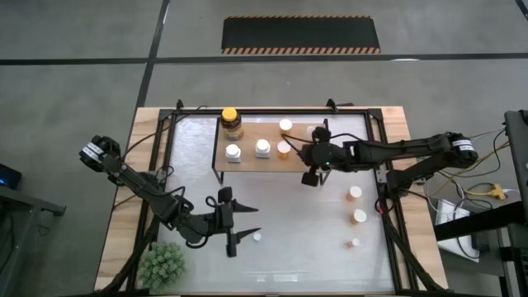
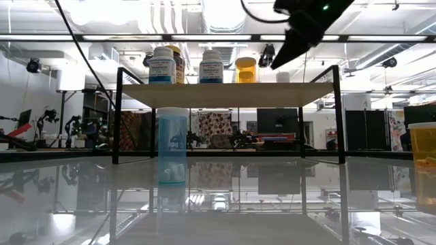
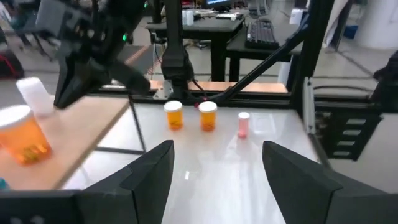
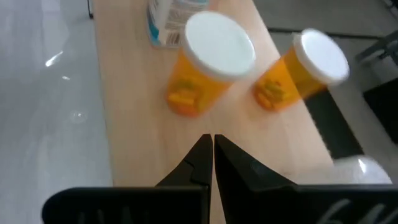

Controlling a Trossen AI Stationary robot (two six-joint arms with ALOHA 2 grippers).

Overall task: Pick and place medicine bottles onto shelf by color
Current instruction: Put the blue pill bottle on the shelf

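We saw right gripper [image 4: 212,146] clenched empty over shelf [image 1: 247,162], beside two orange bottles [image 4: 208,65]. White bottles [image 1: 262,148] and amber jar [image 1: 231,122] stood there too. Left gripper [image 1: 235,223] hung spread, grasping nothing, near tiny bottle [image 1: 257,237].

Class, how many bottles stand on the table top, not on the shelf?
4. On the right, in a row: an orange bottle, a second orange bottle, a tiny pinkish bottle. A tiny pale bottle sits near the left tool. None looks hidden.
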